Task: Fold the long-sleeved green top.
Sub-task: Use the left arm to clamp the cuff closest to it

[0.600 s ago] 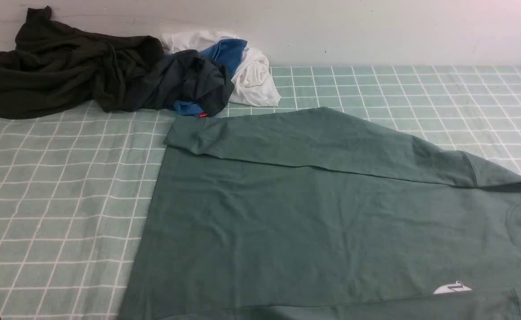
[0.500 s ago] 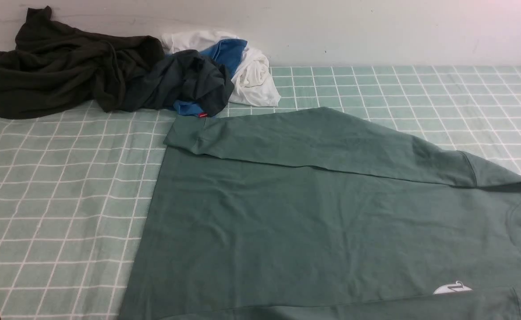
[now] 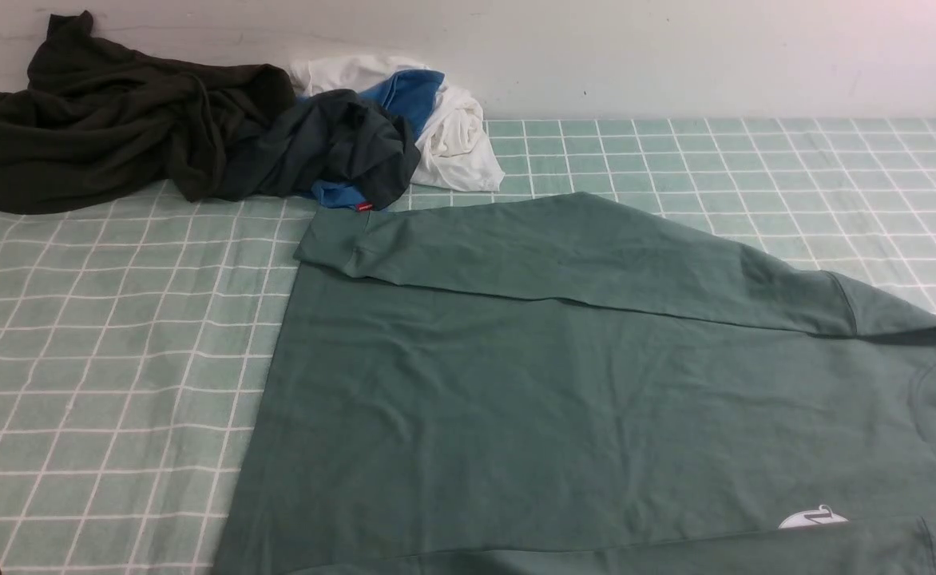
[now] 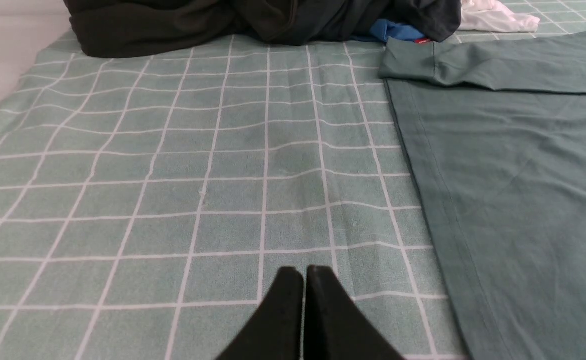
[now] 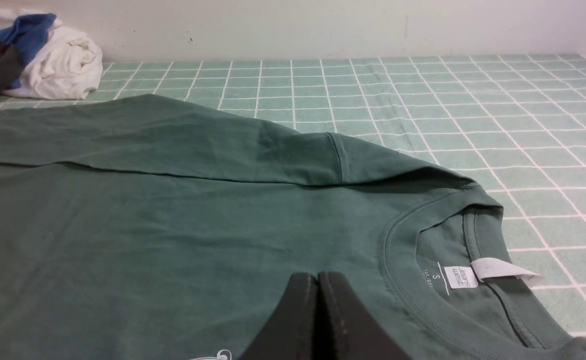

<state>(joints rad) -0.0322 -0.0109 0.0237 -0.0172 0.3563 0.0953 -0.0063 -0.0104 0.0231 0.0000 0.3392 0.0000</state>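
Garments lie on a counter (image 3: 101,359) that is covered by a pale-green cloth with white grid lines. The green long-sleeved top (image 3: 564,399), a large plain piece of muted dark-green jersey, is spread flat on the middle and the right part of it, with the straight hem toward the robot's left and the ribbed round collar (image 5: 423,280) toward its right. The far sleeve (image 3: 580,255) is folded over the body along the far edge, and its cuff ends near the far left corner of the top. A small white logo print (image 3: 813,520) shows near the collar, and a white size label (image 5: 460,276) sits inside the neck. At the far left, against the wall, a crumpled blackish-olive garment (image 3: 101,120), a charcoal garment with blue lining (image 3: 340,144) and a white bundle of cloth (image 3: 456,136) are piled together; the charcoal one lies just beside the cuff. The left gripper (image 4: 304,272) is fully closed, holds nothing, and is over the bare checked cloth near the hem. The right gripper (image 5: 318,277) is also fully closed and empty, over the chest of the top, between the logo and the collar; I cannot tell if it touches the fabric.
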